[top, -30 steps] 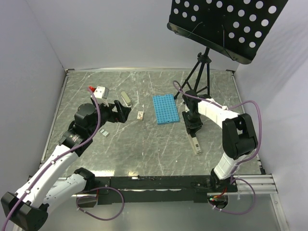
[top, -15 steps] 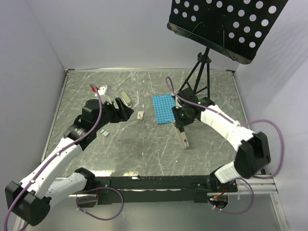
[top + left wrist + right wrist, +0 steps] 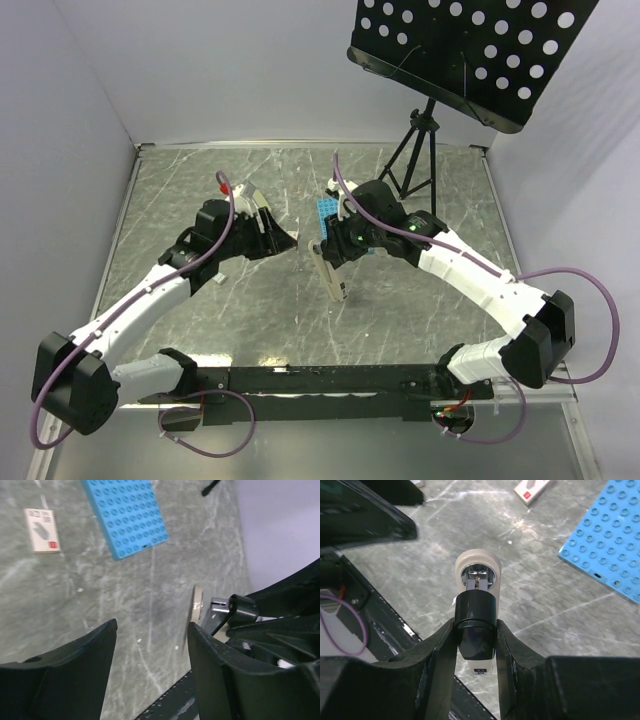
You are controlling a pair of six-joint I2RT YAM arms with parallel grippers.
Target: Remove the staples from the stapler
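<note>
My right gripper (image 3: 333,258) is shut on the stapler (image 3: 331,275), which hangs tilted over the middle of the table. The right wrist view looks along the stapler (image 3: 476,615): its black body is clamped between both fingers, with the pale base and a silvery metal end pointing away. My left gripper (image 3: 291,238) is open just to the stapler's left, fingers pointing at it and apart from it. In the left wrist view nothing lies between the fingers of the left gripper (image 3: 151,627), and the stapler (image 3: 198,605) shows beyond the right finger.
A blue rack (image 3: 328,212) lies behind the right wrist, also visible as the blue rack (image 3: 125,515). The small tan box (image 3: 42,530) lies left of it. A tripod music stand (image 3: 415,150) stands at the back right. A black rail (image 3: 320,378) runs along the near edge.
The right arm has carried the stapler from the right side leftwards to the table's middle. The left arm has swung right towards it, and its jaws have narrowed.
</note>
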